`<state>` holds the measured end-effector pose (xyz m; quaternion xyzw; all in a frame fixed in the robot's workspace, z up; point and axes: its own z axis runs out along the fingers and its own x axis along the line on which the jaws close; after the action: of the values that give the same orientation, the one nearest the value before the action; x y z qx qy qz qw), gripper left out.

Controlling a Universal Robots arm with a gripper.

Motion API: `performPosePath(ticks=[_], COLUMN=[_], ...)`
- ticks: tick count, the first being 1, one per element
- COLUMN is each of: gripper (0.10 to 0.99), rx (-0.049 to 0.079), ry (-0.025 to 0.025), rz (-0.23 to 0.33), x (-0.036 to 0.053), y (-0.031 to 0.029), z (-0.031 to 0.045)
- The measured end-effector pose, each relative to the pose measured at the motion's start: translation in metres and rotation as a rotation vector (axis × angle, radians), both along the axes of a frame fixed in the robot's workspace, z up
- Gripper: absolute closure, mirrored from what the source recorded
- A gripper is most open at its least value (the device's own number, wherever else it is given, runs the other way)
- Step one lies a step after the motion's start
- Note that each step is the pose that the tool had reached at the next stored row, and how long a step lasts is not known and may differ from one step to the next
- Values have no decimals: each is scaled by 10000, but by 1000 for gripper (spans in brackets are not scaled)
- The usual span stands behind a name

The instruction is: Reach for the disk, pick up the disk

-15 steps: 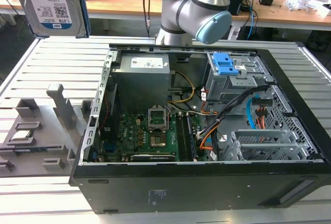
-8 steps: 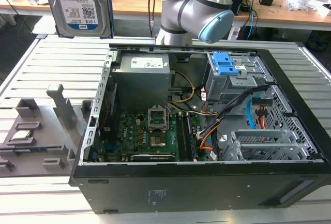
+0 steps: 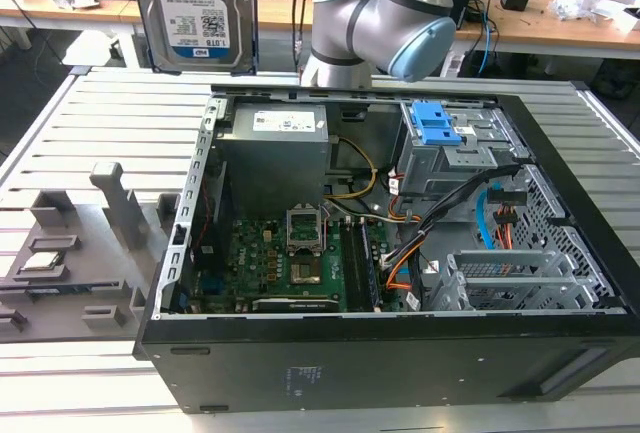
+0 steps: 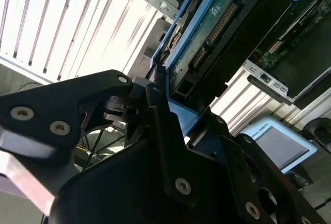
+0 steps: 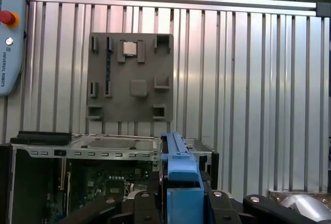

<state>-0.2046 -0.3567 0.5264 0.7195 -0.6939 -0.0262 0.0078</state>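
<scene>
Ribbed aluminium counter (image 3: pixel 110 103) spans the exterior view from left to right; wooden desks (image 3: pixel 560 33) strewn with cables (image 3: pixel 487 25) line the upper edge, evenly lit.

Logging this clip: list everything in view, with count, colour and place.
disk: one, silver, white-and-blue label, blue bracket; held up above the case's far side
computer case: one, black, open, on the table
power supply box: one, grey with white sticker, inside the case
motherboard: one, green, on the case floor
latch: one, blue, on the drive cage
fixture tray: one, grey, on the exterior view's left of the case
table: one, silver, slatted
arm: one, grey with light-blue caps, behind the case
gripper: one, black, shut on the disk's bracket
</scene>
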Motion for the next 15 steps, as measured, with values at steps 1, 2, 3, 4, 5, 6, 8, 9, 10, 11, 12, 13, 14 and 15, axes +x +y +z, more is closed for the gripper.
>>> performPosePath(ticks=[1, 2, 3, 4, 5, 6, 8, 9, 10, 11, 12, 13, 14, 15], gripper=[718, 718, 718, 718, 718, 718, 718, 718, 718, 718, 718, 718, 718, 718], rx=[0, -1, -1, -2, -3, -4, -5, -7, -8, -8, -8, -9, -10, -9], ry=[1, 4, 5, 7, 10, 12, 15, 18, 20, 21, 22, 23, 25, 26], rz=[2, 1, 0, 1, 0, 0, 1, 0, 1, 1, -1, 0, 1, -1], x=[38, 103, 141, 191, 264, 352, 442, 508, 553, 591, 637, 679, 734, 785], y=[0, 1, 2, 2, 4, 5, 7, 8, 8, 9, 10, 11, 11, 12], z=[0, 0, 0, 0, 0, 0, 0, 0, 0, 0, 0, 0, 0, 0])
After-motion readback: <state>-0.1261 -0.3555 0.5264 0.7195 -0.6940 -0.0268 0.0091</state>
